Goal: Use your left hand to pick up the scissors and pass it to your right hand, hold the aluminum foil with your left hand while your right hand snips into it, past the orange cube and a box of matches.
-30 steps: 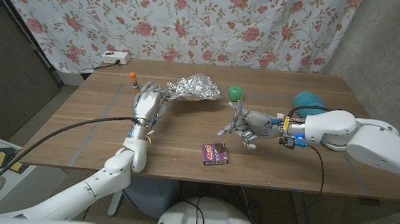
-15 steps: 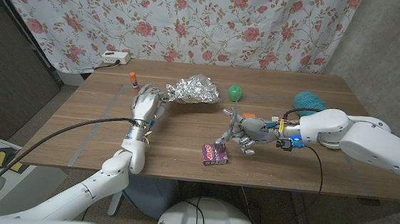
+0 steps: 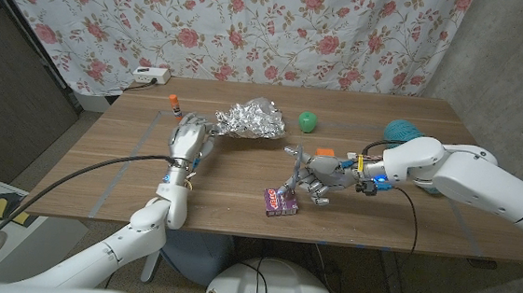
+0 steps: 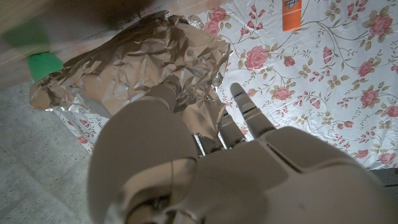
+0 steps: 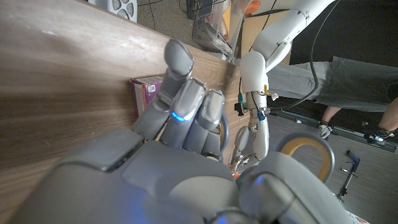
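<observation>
The scissors point(image 3: 294, 165) are clamped in my right hand point(image 3: 316, 176), blades pointing toward the crumpled aluminum foil point(image 3: 251, 118) at the table's far side. My left hand point(image 3: 190, 138) grips the foil's near edge. I judge the approach underway: next, carry the blades past the matchbox point(image 3: 280, 200) and orange cube point(image 3: 324, 153) into the foil.

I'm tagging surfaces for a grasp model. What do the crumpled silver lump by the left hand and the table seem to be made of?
The crumpled lump looks like aluminum foil: silvery, shiny, thin and sharply creased, as the left wrist view shows. The table looks like wood or a wood-look laminate, brown with a matte, streaked grain; which one cannot be told.
</observation>
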Available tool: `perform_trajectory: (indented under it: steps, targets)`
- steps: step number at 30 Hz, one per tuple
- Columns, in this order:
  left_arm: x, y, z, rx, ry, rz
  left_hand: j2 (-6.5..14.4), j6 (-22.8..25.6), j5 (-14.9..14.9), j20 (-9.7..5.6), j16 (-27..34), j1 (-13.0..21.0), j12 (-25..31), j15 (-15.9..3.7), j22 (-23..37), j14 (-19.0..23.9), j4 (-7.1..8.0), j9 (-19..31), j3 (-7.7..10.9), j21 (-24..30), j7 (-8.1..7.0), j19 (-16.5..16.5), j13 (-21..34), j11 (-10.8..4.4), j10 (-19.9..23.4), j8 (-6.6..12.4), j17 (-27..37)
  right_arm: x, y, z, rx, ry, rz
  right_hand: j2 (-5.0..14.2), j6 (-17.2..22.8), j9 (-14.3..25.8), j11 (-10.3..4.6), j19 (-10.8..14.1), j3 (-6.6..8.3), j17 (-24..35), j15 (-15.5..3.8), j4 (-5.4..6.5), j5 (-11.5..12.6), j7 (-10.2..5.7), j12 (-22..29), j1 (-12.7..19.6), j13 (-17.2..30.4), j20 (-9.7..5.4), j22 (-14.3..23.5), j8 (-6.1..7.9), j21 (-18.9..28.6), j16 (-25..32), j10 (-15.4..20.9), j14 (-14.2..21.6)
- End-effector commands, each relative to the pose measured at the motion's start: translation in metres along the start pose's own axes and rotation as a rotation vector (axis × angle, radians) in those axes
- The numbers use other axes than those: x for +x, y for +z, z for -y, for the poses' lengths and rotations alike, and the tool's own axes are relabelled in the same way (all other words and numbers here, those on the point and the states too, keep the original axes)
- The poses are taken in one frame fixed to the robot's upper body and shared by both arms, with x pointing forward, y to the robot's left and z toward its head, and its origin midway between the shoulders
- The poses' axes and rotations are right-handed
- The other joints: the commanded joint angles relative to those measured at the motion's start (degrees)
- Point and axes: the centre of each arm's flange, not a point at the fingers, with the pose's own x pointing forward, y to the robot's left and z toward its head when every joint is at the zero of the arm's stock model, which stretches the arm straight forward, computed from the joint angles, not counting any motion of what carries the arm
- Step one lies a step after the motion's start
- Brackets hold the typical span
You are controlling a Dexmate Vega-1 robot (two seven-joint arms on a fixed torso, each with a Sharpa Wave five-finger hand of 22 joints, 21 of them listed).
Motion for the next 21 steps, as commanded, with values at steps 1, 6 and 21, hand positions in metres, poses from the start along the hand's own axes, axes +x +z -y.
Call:
perform_trajectory:
  steps: [1,6,21]
  targets:
    - [-0.004,-0.003,-0.007,-0.009,0.028,0.012,-0.16,-0.15,0.39,0.05,-0.21,0.07,-0.2,-0.88,0.22,0.9,0.37,0.01,0.22,0.47,0.13,0.08,0.23,-0.25,0.13,0.3,0.15,0.018,0.008,-0.001,0.007,0.11,-0.02,-0.05,5.88,0.28,-0.46,-0.21,-0.32,0.06,0.16,0.18,-0.09,7.49,0.07,-0.01,0.15,0.02,0.14,0.04,0.32,-0.09,0.1,-0.08]
    - [-0.005,-0.003,-0.01,-0.011,0.03,0.019,-0.13,-0.09,0.43,0.03,-0.32,0.1,-0.27,-0.94,0.22,0.93,0.4,-0.12,0.2,0.5,0.13,0.1,0.38,-0.26,0.15,0.35,0.22,0.027,0.013,-0.002,0.002,0.157,-0.024,-0.05,5.92,0.29,-0.47,-0.21,-0.31,0.06,0.16,0.18,-0.08,7.52,0.07,0.01,0.15,0.0,0.13,0.06,0.32,-0.08,0.11,-0.07]
    - [-0.011,0.004,-0.013,-0.019,0.029,0.059,-0.19,0.1,0.51,-0.1,-0.59,0.25,-0.51,-1.04,0.2,1.08,0.35,-0.4,0.13,0.61,0.1,0.25,0.79,-0.24,0.12,0.52,0.44,0.041,0.025,0.0,-0.018,0.225,-0.044,0.05,6.06,0.34,-0.43,-0.04,-0.26,0.06,0.15,0.15,-0.05,7.54,0.06,0.14,0.15,-0.02,-0.49,0.12,0.12,-0.09,0.11,-0.02]
